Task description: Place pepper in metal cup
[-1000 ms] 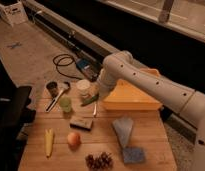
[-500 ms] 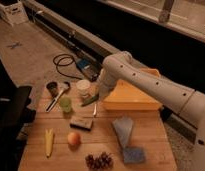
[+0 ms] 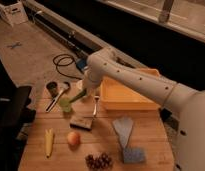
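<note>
The metal cup, small and dark grey, stands at the far left of the wooden table. The pepper, slender and dark green, sticks out of my gripper toward the lower left, over the translucent green cup. My gripper is shut on the pepper, to the right of the metal cup and apart from it. The white arm reaches in from the right.
A yellow tray sits behind the arm. A long utensil lies by the cups. A dark block, yellow long item, orange fruit, dark cluster, grey cloth and blue sponge lie in front.
My gripper has moved a little to the left toward the cups with the pepper in it. The objects on the table have not moved.
</note>
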Available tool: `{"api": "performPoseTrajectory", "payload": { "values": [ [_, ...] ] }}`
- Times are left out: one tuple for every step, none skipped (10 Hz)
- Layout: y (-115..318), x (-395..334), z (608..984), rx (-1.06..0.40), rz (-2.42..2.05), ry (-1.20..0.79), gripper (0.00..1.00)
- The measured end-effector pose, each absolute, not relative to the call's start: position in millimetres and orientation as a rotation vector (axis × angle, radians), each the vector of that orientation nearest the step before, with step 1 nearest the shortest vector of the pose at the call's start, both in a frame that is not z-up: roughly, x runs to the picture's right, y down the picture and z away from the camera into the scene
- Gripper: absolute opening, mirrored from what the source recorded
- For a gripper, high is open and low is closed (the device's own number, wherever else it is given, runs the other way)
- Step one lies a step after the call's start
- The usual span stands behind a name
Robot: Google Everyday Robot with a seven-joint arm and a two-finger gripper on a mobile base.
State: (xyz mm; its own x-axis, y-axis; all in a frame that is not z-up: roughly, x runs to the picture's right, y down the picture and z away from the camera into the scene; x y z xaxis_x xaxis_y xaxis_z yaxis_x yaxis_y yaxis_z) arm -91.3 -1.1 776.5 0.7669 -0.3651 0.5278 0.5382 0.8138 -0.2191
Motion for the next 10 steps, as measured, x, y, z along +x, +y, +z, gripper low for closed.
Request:
{"api": "performPoseTrajectory", "payload": {
  "values": [
    [-10.9, -115.1, 779.5, -0.354, -0.529, -0.5, 0.0],
    [-24.9, -140.6, 780.3, -0.323, -0.558, -0.515, 0.0],
    [-37.6, -155.3, 779.4, -0.297, -0.577, -0.522, 0.0],
    [-51.9, -172.0, 778.8, -0.269, -0.598, -0.53, 0.0],
    [-71.6, -191.5, 782.0, -0.237, -0.618, -0.537, 0.0],
    [-85.3, -204.1, 788.3, -0.221, -0.627, -0.544, 0.0],
    [-96.8, -208.2, 796.7, -0.214, -0.628, -0.541, 0.0],
    [-106.0, -212.0, 803.2, -0.209, -0.627, -0.541, 0.0],
    [-108.9, -214.5, 804.7, -0.207, -0.627, -0.542, 0.0],
    [-108.5, -216.7, 804.9, -0.208, -0.629, -0.544, 0.0]
  ]
}}
